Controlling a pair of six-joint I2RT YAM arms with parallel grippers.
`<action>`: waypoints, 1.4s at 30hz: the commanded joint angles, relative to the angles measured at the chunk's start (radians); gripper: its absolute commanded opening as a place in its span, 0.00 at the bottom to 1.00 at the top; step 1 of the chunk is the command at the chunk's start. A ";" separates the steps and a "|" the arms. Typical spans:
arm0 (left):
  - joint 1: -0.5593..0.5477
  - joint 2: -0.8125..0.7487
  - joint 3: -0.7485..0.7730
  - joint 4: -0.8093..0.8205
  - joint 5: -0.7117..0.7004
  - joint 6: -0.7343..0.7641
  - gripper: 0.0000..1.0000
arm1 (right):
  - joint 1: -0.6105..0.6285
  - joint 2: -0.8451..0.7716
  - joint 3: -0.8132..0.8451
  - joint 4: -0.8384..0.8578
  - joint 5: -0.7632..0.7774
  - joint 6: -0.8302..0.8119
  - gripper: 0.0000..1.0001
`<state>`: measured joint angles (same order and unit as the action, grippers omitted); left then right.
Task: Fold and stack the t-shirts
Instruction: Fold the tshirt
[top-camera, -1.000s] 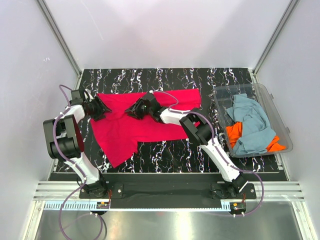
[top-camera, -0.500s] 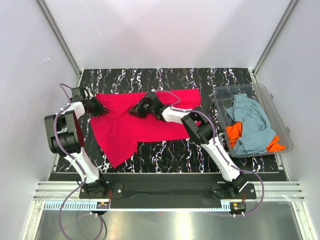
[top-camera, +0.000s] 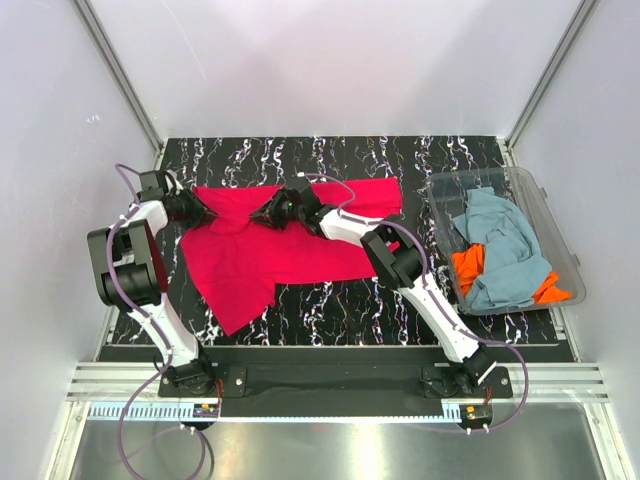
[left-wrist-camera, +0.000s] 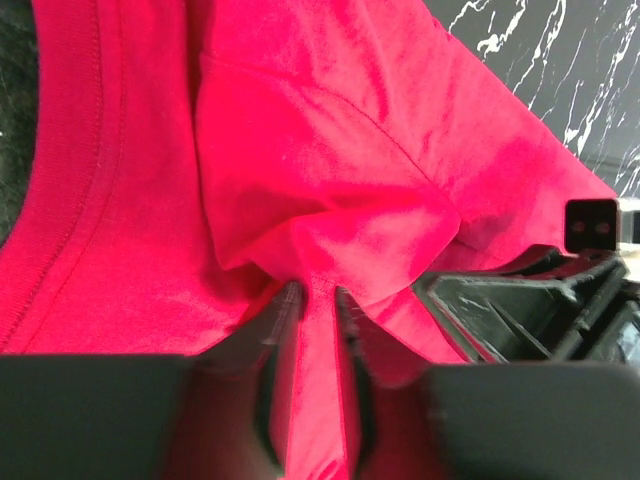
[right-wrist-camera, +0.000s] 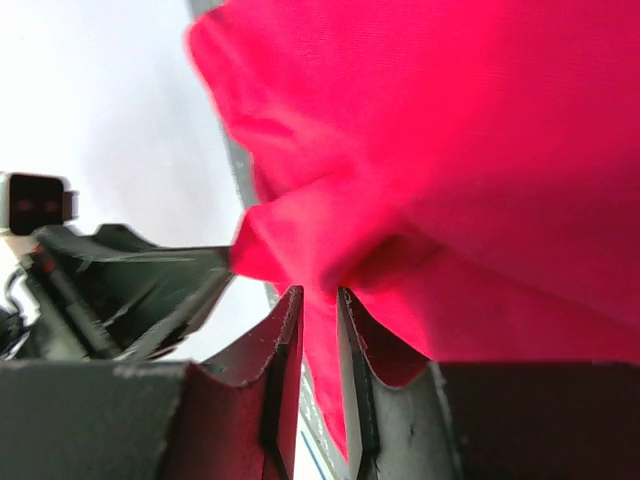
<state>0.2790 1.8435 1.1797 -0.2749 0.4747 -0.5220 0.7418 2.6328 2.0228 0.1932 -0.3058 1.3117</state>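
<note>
You are reaching for the red shirt (top-camera: 260, 255) with both arms, likely so its far edge can be lifted and folded over; the left jaws are slightly open over the cloth at the end farthest from the tub (top-camera: 440, 195); the right jaws are slightly open at the cloth nearer the tub; each wrist view is showing a narrow gap between the fingertips. The red shirt is lying spread on the bench (top-camera: 420, 160) just left of the tub, creased, a flap trailing away from it; the grey-blue shirt (top-camera: 505, 240) and orange shirt (top-camera: 468, 265) are lying crumpled inside the tub.
</note>
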 joint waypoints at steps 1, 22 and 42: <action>0.006 -0.015 0.011 0.023 0.004 0.011 0.30 | 0.013 0.016 0.031 -0.015 -0.010 0.009 0.26; 0.009 -0.038 -0.069 0.025 -0.031 0.051 0.38 | 0.011 -0.063 -0.113 0.032 -0.016 -0.023 0.29; 0.009 -0.029 -0.051 0.022 0.001 0.034 0.33 | 0.013 0.081 0.117 -0.070 -0.033 0.001 0.28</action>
<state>0.2813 1.8408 1.1099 -0.2787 0.4603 -0.4911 0.7433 2.7018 2.1006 0.1482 -0.3321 1.3083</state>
